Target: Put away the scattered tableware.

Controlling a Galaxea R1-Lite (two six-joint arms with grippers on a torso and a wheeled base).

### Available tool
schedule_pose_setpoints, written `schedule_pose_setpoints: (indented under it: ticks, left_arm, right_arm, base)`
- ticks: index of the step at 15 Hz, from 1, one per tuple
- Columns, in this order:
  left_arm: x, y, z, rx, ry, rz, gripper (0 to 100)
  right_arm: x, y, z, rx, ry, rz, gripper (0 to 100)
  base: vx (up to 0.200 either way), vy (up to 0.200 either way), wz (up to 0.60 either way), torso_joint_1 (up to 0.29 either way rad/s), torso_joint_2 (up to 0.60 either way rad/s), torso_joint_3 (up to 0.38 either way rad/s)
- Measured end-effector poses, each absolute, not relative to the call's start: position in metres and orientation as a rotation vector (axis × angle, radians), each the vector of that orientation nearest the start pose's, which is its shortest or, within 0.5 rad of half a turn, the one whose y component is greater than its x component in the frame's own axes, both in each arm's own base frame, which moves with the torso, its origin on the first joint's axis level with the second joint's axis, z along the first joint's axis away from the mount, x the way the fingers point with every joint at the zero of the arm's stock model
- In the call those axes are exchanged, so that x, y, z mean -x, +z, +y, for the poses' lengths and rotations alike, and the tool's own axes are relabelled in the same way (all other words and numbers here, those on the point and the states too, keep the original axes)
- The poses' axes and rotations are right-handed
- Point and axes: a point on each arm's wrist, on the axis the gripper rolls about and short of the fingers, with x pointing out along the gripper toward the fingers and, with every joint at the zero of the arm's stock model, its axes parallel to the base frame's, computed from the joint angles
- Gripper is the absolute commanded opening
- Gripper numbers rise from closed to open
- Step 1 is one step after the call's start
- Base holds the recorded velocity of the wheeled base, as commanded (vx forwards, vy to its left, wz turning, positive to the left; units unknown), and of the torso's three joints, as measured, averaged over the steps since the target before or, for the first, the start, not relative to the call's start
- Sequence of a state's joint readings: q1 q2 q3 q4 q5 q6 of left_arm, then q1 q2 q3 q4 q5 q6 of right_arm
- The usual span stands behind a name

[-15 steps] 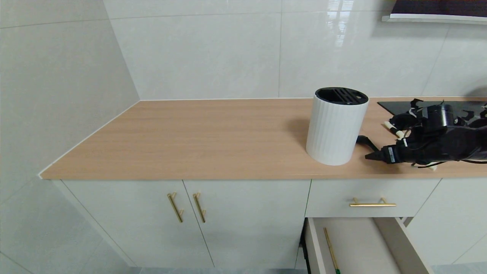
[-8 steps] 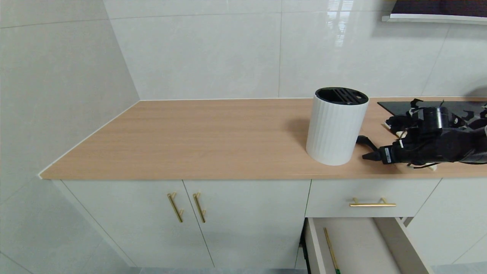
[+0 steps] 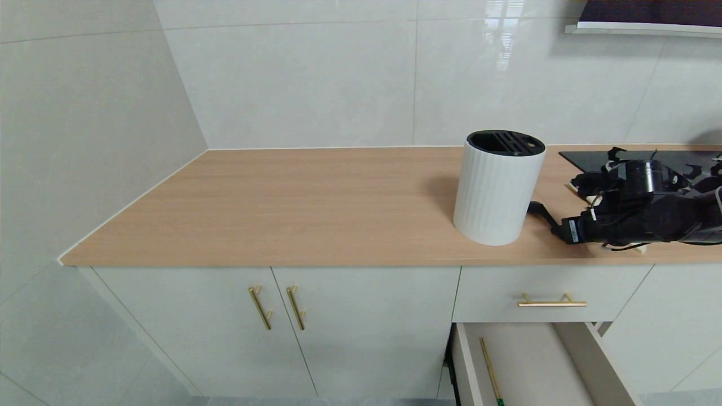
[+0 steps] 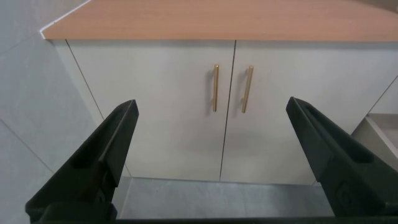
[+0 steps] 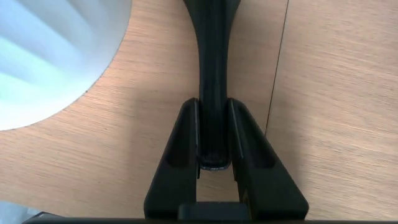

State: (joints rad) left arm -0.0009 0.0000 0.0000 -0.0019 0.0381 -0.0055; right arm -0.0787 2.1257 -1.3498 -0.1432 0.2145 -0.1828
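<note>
A black utensil handle (image 3: pixel 538 211) lies on the wooden counter (image 3: pixel 316 203), right of a white ribbed holder (image 3: pixel 499 194) with a black slotted top. My right gripper (image 3: pixel 557 226) is low over the counter and shut on that handle (image 5: pixel 211 74); in the right wrist view both fingers (image 5: pixel 186 134) press its sides, with the holder (image 5: pixel 50 56) just beyond. The utensil's far end is hidden behind the holder. My left gripper (image 4: pixel 211 104) hangs open below counter height, facing the cabinet doors (image 4: pixel 186 124).
An open drawer (image 3: pixel 463 361) below the counter at the right holds a thin gold chopstick (image 3: pixel 489 369). A black cooktop (image 3: pixel 592 159) lies behind my right arm. A pale stick-like piece (image 3: pixel 580 190) is partly hidden by that arm. The counter left of the holder is bare.
My right gripper's fingers have come together on the black handle; a second ago the near finger stood apart from it. The left arm and the holder have not moved.
</note>
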Motion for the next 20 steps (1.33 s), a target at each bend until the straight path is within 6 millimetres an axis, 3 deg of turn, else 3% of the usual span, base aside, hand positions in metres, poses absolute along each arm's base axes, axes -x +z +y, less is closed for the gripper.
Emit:
schedule_pose_setpoints:
  ticks: [3, 6, 9, 13, 17, 20]
  left_arm:
    - [0.023, 0.076, 0.001, 0.006, 0.038, -0.002, 100]
    - [0.023, 0.076, 0.001, 0.006, 0.037, -0.002, 100]
    - [0.023, 0.076, 0.001, 0.006, 0.037, -0.002, 100]
    - [0.023, 0.076, 0.001, 0.006, 0.037, -0.002, 100]
    - [0.023, 0.076, 0.001, 0.006, 0.037, -0.002, 100]
    - [0.023, 0.076, 0.001, 0.006, 0.037, -0.002, 100]
  right_arm:
    - [-0.416, 0.134, -0.029, 0.025, 0.130, 0.603, 0]
    - [-0.403, 0.161, -0.028, -0.032, 0.032, 0.551, 0]
    - [-0.369, 0.184, -0.023, -0.076, -0.001, 0.525, 0]
    - [-0.314, 0.192, -0.019, -0.109, -0.015, 0.543, 0]
    - [-0.260, 0.187, -0.016, -0.116, -0.019, 0.571, 0]
    - [-0.232, 0.176, -0.013, -0.115, -0.013, 0.604, 0]
  base:
    - [0.000, 0.000, 0.00, 0.000, 0.00, 0.000]
    - [0.000, 0.000, 0.00, 0.000, 0.00, 0.000]
    - [0.000, 0.000, 0.00, 0.000, 0.00, 0.000]
    - [0.000, 0.000, 0.00, 0.000, 0.00, 0.000]
    - [0.000, 0.000, 0.00, 0.000, 0.00, 0.000]
    - [0.000, 0.000, 0.00, 0.000, 0.00, 0.000]
